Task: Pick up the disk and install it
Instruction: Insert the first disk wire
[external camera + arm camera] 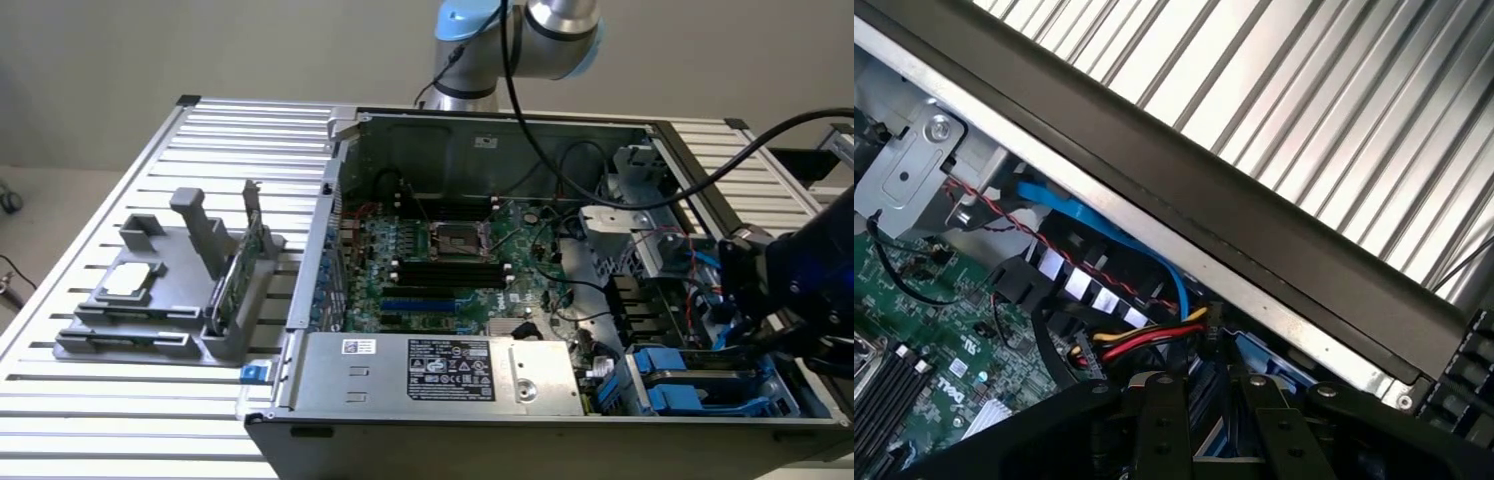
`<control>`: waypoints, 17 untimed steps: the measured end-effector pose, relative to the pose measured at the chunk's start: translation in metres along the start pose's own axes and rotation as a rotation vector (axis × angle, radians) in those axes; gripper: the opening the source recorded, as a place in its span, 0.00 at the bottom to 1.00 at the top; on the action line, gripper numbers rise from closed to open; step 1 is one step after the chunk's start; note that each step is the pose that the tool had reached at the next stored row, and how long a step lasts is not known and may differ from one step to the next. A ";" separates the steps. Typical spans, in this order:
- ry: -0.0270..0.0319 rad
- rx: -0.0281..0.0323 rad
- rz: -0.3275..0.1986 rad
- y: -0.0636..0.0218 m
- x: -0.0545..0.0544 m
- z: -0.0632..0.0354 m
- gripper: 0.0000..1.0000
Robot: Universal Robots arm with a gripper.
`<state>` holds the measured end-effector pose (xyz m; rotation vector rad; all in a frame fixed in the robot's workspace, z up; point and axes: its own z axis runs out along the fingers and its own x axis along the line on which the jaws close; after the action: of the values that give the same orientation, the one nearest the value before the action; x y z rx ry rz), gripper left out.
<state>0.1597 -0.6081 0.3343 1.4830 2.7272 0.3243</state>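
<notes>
Closest to the wrist camera is the dark gripper, poised inside an open computer case. Blue plastic shows just beyond it, and a bundle of red, yellow and black wires runs beside it. The claw is partly open. Past the case wall lies a slatted metal table.

From the exterior view, the case lies open on the table with the motherboard in the middle and a labelled power supply along the near side. The gripper hangs over the case's corner at the exterior view's right, just above the drive bay. The disk, grey metal framed by a bright blue carrier, lies flat in that bay at the exterior view's lower right.

Well apart, at the exterior view's left, a grey fixture holds a square silver chip and an upright green circuit card.

Judging by this, the pick-up looks done and the install is well along. Whether the disk is fully seated, or the gripper is touching it, cannot be told.
</notes>
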 end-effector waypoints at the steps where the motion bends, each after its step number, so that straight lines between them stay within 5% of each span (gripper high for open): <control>1: -0.0002 -0.0001 0.002 0.0002 0.000 0.0000 0.27; 8: 0.0003 0.0009 0.010 0.0014 0.001 0.0003 0.27; 10: 0.0023 0.0039 0.012 0.0015 0.001 0.0001 0.18; 17: 0.0248 0.0310 0.026 0.0014 0.001 -0.0020 0.16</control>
<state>0.1599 -0.6066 0.3366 1.5336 2.7465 0.3045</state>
